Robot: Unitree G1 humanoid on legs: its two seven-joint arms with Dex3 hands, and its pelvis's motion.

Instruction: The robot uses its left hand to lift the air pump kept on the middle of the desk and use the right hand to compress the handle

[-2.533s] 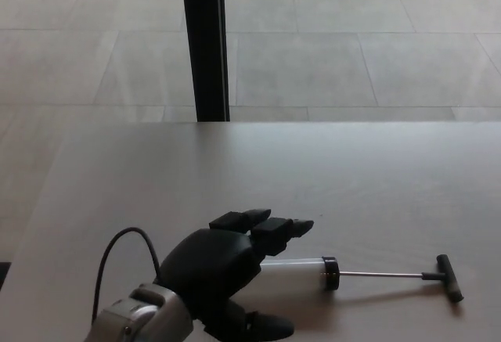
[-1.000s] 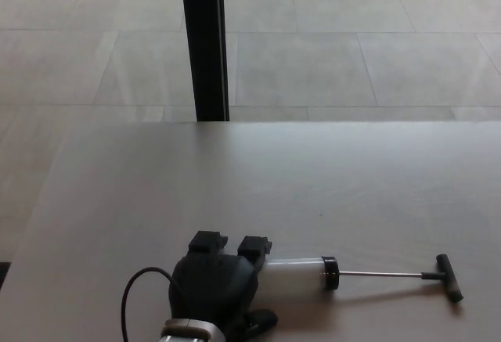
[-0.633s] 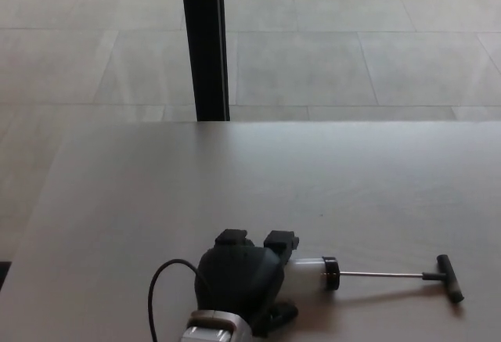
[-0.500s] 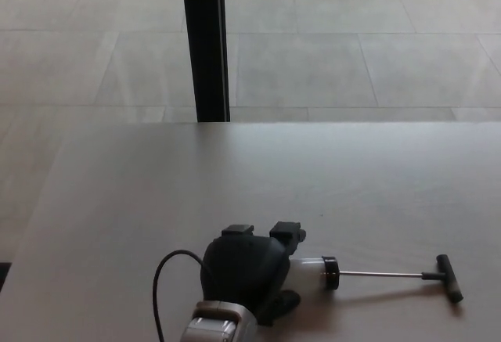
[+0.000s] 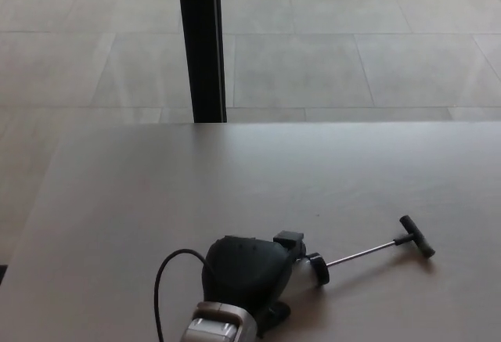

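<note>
While my left robot hand (image 5: 244,275) is wrapped closed around the barrel of the air pump (image 5: 329,260), almost all of the barrel is hidden under it; only a short strip of it and the black end cap (image 5: 318,268) show at my fingers (image 5: 289,239). One pump is here, with one thin rod (image 5: 360,253) going out to the right and slightly up to one black T-handle (image 5: 416,236), which is fully pulled out. One black cable (image 5: 168,279) loops from my wrist. My right robot hand does not show. Near the front edge of the bench (image 5: 235,178) is where the pump is; the surface is bare to the right, left and far side. Beyond the far edge one dark post (image 5: 200,45) stands on the tiled floor (image 5: 352,45).
</note>
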